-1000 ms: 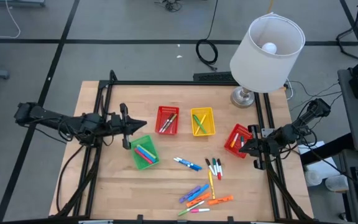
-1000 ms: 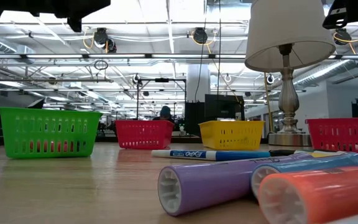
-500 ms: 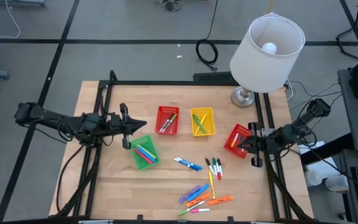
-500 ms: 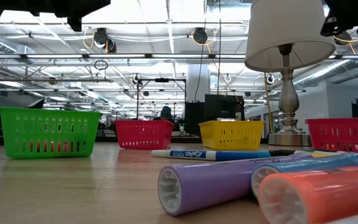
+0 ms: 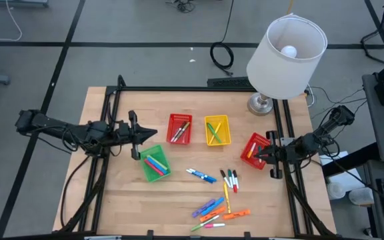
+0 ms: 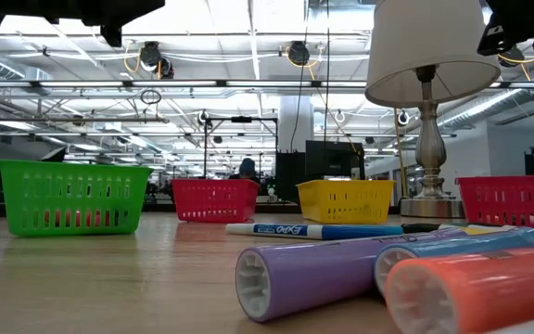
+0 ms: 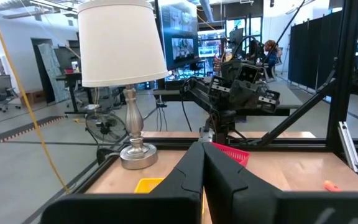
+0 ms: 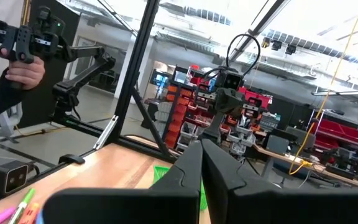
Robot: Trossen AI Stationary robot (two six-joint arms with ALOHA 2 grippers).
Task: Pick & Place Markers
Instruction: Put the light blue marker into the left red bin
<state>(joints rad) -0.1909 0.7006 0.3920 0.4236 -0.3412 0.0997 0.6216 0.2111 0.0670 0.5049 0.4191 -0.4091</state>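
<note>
Several loose markers point(image 5: 219, 197) lie flat on the wooden table's near right part; the low view shows a purple marker point(image 6: 341, 274) and an orange one point(image 6: 471, 292) up close. More markers lie in the green basket point(image 5: 155, 163), the red basket point(image 5: 179, 129), the yellow basket point(image 5: 217, 130) and the right red basket point(image 5: 254, 150). My left gripper point(image 5: 153, 132) is shut and holds nothing, raised at the table's left, just beyond the green basket. My right gripper point(image 5: 259, 155) is shut and holds nothing, raised over the right red basket.
A lamp point(image 5: 285, 50) with a white shade stands at the far right corner. Black frame rails point(image 5: 115, 113) run along the table's left, right and far sides. A person's hand point(image 8: 20, 68) holding a dark device shows beyond the table in the right wrist view.
My right gripper has turned a little at the wrist while staying in place and shut. The markers and baskets lie as before.
</note>
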